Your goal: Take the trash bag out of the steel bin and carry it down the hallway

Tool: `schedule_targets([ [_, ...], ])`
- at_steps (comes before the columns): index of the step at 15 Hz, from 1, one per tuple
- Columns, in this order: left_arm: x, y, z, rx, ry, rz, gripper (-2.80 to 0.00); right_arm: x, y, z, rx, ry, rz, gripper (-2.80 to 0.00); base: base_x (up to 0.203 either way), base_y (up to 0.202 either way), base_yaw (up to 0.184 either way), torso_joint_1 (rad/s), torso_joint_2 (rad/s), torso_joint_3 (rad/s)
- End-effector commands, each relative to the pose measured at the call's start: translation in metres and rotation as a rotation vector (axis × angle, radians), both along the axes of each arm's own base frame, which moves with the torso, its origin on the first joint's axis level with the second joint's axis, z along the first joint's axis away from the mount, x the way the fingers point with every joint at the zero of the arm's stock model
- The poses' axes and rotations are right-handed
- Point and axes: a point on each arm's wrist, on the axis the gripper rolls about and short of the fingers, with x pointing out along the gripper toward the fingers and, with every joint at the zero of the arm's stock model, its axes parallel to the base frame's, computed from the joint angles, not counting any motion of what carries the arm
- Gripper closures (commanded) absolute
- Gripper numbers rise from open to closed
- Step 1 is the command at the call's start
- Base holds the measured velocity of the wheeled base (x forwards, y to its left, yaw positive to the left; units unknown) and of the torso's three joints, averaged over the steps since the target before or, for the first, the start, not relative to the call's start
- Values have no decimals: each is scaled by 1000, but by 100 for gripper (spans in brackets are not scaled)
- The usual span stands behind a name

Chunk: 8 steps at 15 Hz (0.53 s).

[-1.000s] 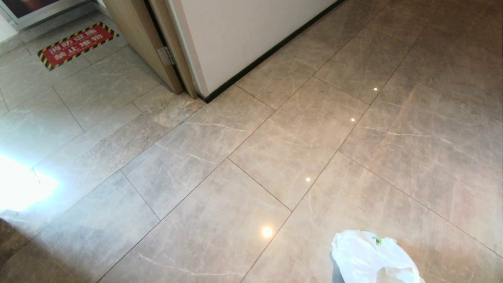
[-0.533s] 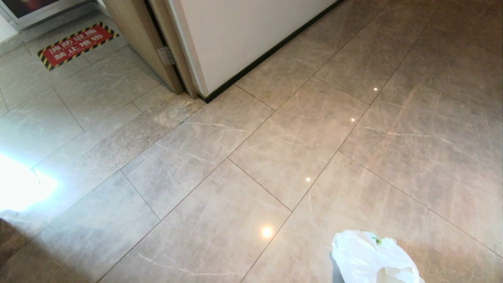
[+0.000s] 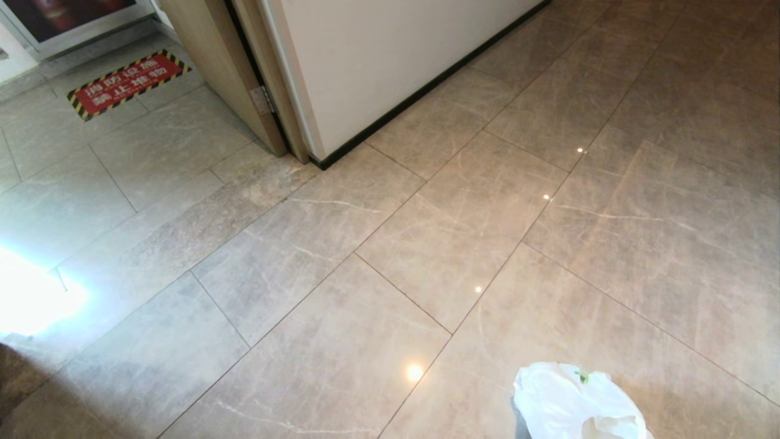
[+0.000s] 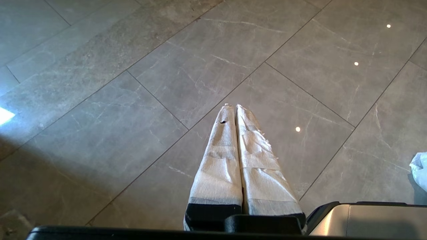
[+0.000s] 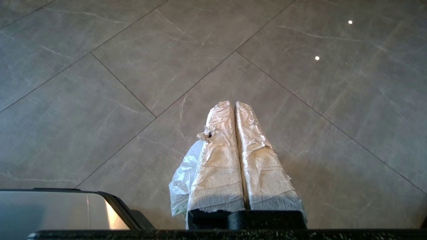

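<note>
Everything in the head view is sliding downward together, so the camera is tilting, not the thin, wrinkled white plastic trash bag. That bag is beyond the right gripper, not in its closed jaws but down on the glossy beige marbled hallway floor tiles, while the left gripper is holding its jaws closed on nothing.

The left gripper, its two tape-wrapped fingers pressed flat together, points down toward the floor. The right gripper does likewise, its taped fingers closed tight.
</note>
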Motion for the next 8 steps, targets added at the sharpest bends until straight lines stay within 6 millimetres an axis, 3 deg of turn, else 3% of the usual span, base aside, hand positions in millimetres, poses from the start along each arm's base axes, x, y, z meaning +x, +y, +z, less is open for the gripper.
schedule_targets([
  [1, 0, 0, 0, -3, 0, 0, 0, 0, 0, 0, -3, 5, 1, 0, 0, 0, 0, 2, 10, 190],
  [8, 0, 0, 0, -6, 0, 0, 0, 0, 0, 0, 0, 5, 1, 0, 0, 0, 0, 1, 3, 201],
])
